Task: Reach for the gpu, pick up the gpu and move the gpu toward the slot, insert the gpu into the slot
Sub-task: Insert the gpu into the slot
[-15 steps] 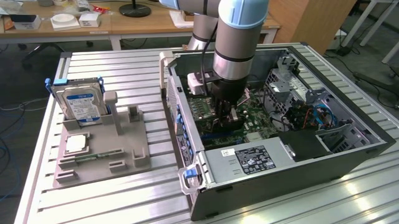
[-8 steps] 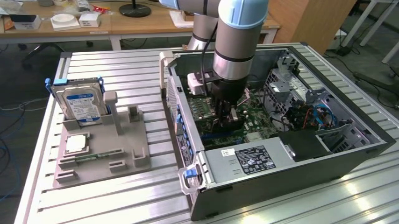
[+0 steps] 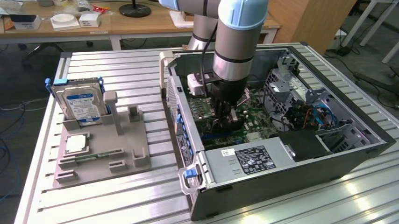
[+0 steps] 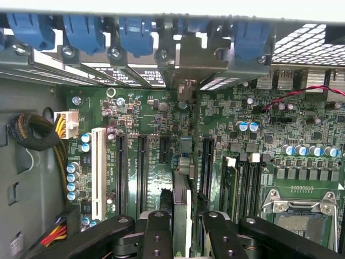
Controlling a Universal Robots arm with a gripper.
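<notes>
My gripper (image 3: 228,119) is down inside the open computer case (image 3: 349,154), over the green motherboard (image 3: 252,123). In the wrist view its two black fingers (image 4: 156,232) are shut on the gpu (image 4: 181,199), seen edge-on as a thin upright card between them. The card's silver end bracket (image 4: 186,65) reaches the rear wall of the case among the blue clips (image 4: 135,32). Long black slots (image 4: 142,172) run parallel on either side of the card. The slot under the card is hidden, and I cannot tell whether the card's edge is seated in it.
A grey fixture (image 3: 124,158) at the exterior view's left holds a blue-labelled hard drive (image 3: 81,105), a square processor chip (image 3: 74,143) and a memory stick (image 3: 100,154). Inside the case are the power supply (image 3: 249,161), cable bundles (image 4: 32,132), a white slot (image 4: 98,167) and the processor socket (image 4: 302,208).
</notes>
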